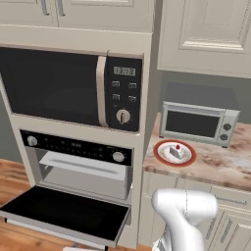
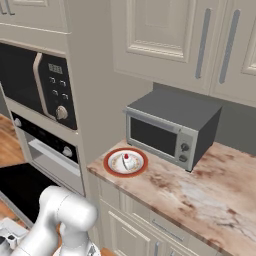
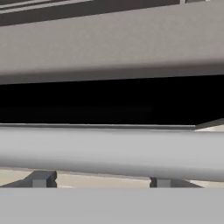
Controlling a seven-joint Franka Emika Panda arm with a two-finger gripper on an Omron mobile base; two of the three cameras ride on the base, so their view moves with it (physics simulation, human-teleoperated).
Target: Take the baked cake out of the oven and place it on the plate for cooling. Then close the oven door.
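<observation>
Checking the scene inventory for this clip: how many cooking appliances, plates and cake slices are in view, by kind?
Ovens: 1, the oven, its door down.
Microwaves: 1, the microwave.
Toaster ovens: 1, the toaster oven.
Plates: 1, the plate.
Cake slices: 1, the cake, on the plate.
Total: 5.

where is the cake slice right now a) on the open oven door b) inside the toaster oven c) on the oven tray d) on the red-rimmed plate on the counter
d: the baked cake sits on the plate on the counter, in front of the toaster oven, while the oven door hangs open with nothing on it.
</observation>
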